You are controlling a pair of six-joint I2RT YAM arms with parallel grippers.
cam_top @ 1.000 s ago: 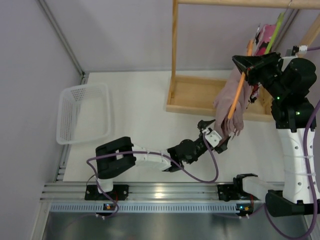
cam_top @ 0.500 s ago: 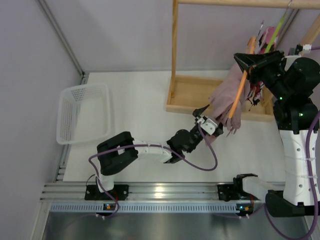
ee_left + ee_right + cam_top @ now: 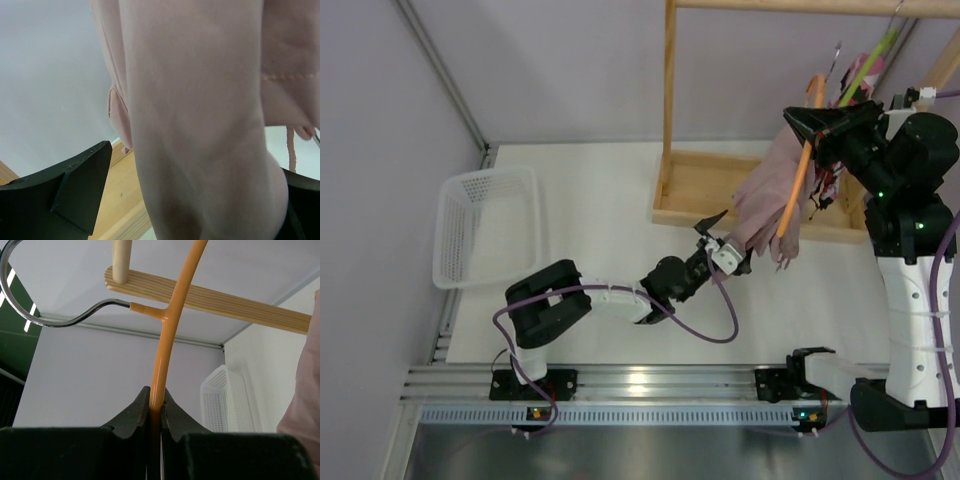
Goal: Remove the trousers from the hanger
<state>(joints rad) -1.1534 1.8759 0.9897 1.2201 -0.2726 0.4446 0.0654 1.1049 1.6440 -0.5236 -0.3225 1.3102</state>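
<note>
The thin orange curved hanger (image 3: pixel 798 175) is pinched tight by the right gripper (image 3: pixel 810 135) beside the wooden rack (image 3: pixel 669 120). Its long axis is tilted, with the metal hook (image 3: pixel 60 320) uppermost. The soft dusty-pink trousers (image 3: pixel 765 195) are draped over it and hang down. The left gripper (image 3: pixel 722 240) is spread wide around their lower part.

Pale grey walls (image 3: pixel 550 70), white tabletop (image 3: pixel 600 200) w/ wooden rack (image 3: pixel 669 110) at back, white basket (image 3: pixel 488 180) left.
</note>
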